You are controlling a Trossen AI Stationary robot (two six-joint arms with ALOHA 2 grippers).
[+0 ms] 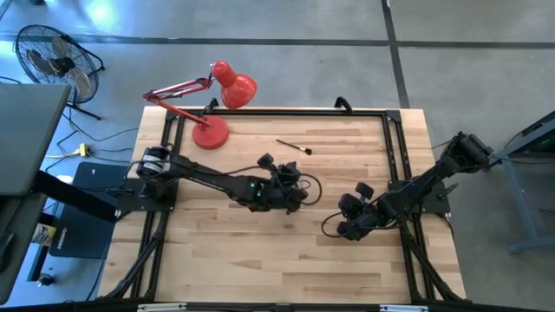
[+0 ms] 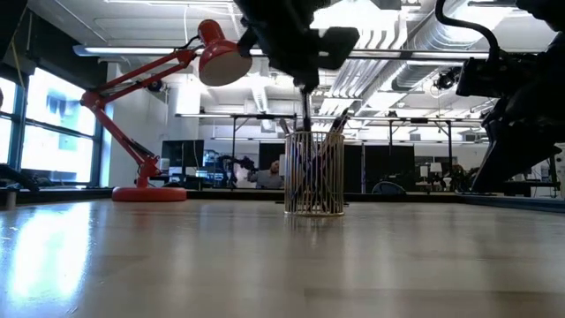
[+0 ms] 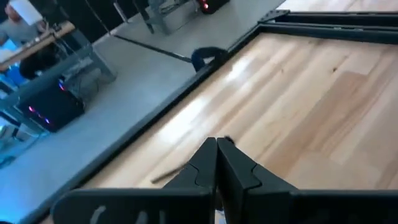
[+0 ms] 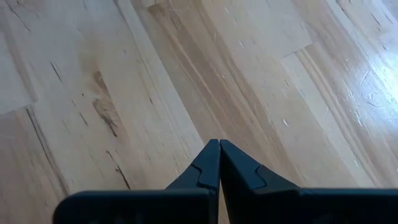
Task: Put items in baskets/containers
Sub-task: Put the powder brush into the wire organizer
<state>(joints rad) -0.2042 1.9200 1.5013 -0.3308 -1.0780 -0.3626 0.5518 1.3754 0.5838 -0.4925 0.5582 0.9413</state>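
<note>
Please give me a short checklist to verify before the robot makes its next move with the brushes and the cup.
1. Wire cup stands upright on the table: ok.
2. Brushes in the cup stay inside it, leaning on the rim: ok.
3. All brushes stored: not ok, one loose brush lies on the wood near the far edge.
4. Left gripper is free for a new pick: cannot tell; it is above the cup, fingers shut.
5. Right gripper is out of the way: ok, shut over bare wood.
6. Red lamp is clear of the loose brush: ok.
</note>
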